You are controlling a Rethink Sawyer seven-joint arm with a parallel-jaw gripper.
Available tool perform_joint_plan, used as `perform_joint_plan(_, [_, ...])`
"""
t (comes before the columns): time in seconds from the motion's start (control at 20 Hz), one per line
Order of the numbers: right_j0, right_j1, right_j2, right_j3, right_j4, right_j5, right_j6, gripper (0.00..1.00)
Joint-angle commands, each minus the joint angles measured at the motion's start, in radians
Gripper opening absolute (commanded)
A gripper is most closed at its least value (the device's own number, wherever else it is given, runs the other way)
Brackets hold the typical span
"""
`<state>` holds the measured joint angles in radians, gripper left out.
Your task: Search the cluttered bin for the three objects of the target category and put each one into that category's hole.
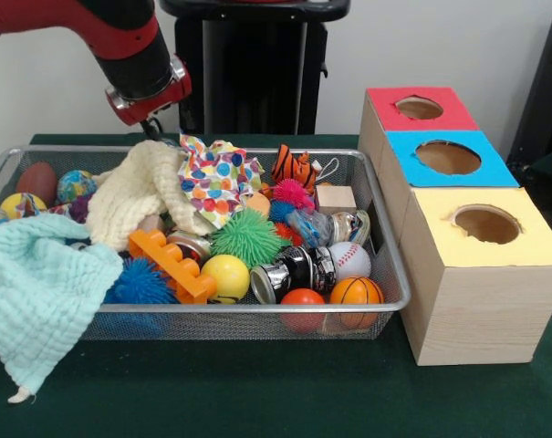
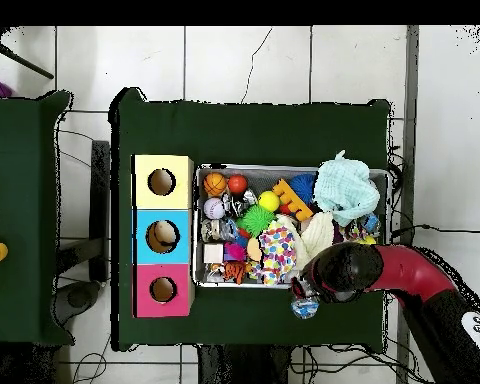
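Note:
The silver wire mesh bin [image 1: 396, 274] holds mixed clutter: a cream cloth [image 1: 134, 192], a polka-dot cloth [image 1: 216, 178], a green spiky ball [image 1: 248, 237], a yellow ball [image 1: 225, 276], a baseball [image 1: 350, 259], a small basketball [image 1: 356, 292], metal cans [image 1: 294, 272] and a striped tiger toy [image 1: 294, 169]. A mint cloth [image 1: 38, 292] hangs over the bin's front left rim. Three boxes with round holes stand beside it: red [image 1: 420, 108], blue [image 1: 447, 157] and yellow [image 1: 487, 224]. My gripper [image 1: 152, 128] hangs just behind the bin's far rim, above the cream cloth; it also shows in the overhead view [image 2: 304, 300].
An orange plastic block [image 1: 171, 265], a blue spiky ball [image 1: 140, 285], a wooden cube [image 1: 335, 197] and a pink spiky ball [image 1: 292, 192] also lie in the bin [image 2: 198, 262]. The table is covered in dark green cloth [image 1: 257, 392]. Something brownish shows inside the blue box's hole [image 2: 163, 236].

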<state>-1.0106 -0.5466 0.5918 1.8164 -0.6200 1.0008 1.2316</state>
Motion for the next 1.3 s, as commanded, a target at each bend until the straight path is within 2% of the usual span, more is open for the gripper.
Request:
perform_joint_plan(0.05, [-0.006,0.051,-0.038,-0.044,-0.075,-0.063,-0.055,1.00])
perform_joint_plan(0.2, [0.016,0.028,-0.056,-0.078,-0.087,-0.051,-0.023,1.00])
perform_joint_plan(0.4, [0.062,-0.026,-0.112,-0.112,-0.095,-0.025,0.079,1.00])
perform_joint_plan(0.6, [0.095,-0.012,-0.141,-0.152,-0.087,-0.016,0.092,1.00])
perform_joint_plan(0.95, [0.107,0.049,-0.152,-0.203,-0.049,-0.040,0.066,1.00])
perform_joint_plan(1.3, [0.124,0.103,-0.195,-0.237,-0.036,-0.106,0.148,1.00])
